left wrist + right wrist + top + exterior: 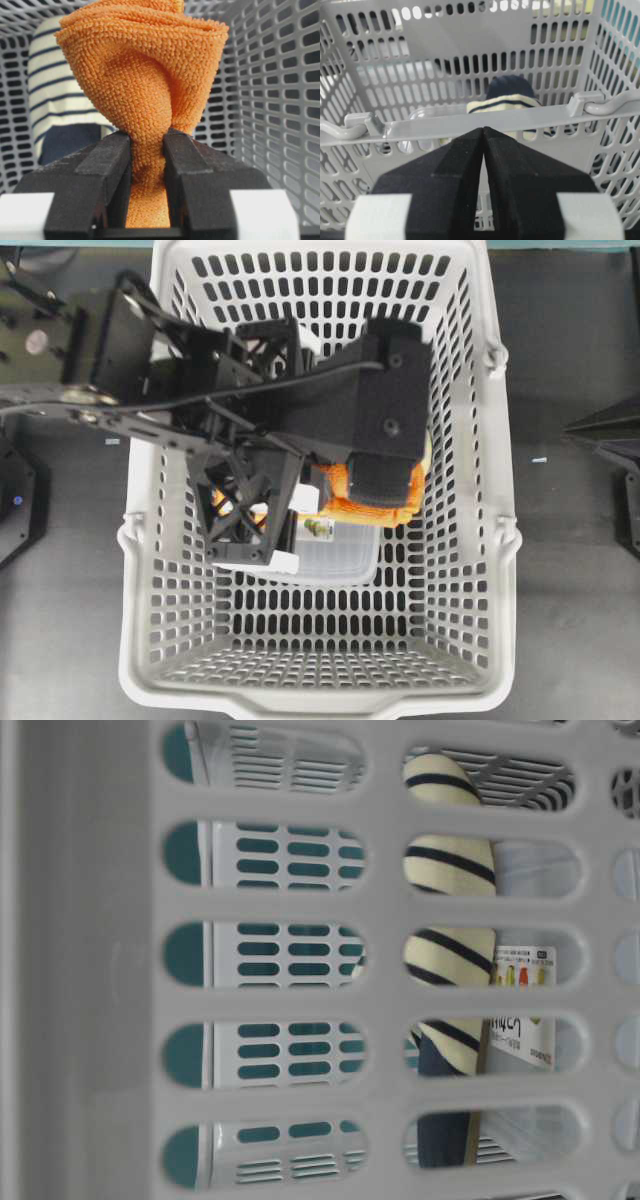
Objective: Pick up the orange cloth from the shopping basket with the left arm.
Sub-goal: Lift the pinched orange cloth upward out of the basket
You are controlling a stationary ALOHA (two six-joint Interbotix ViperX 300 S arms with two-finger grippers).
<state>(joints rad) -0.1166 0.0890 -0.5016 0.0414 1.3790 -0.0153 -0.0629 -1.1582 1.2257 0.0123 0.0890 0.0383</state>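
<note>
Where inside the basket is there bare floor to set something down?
The shopping basket has bare floor along its near wall, below the clear package. The middle and far end are crowded: the left tool pinching the orange cloth, and the striped slipper.

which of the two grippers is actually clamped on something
The left gripper: its jaws pinch the orange cloth inside the shopping basket. The right gripper is shut on nothing, outside the basket.

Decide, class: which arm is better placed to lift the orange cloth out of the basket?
Left. Its pincer is already shut on the orange cloth inside the shopping basket; the right pincer sits closed outside the rim.
</note>
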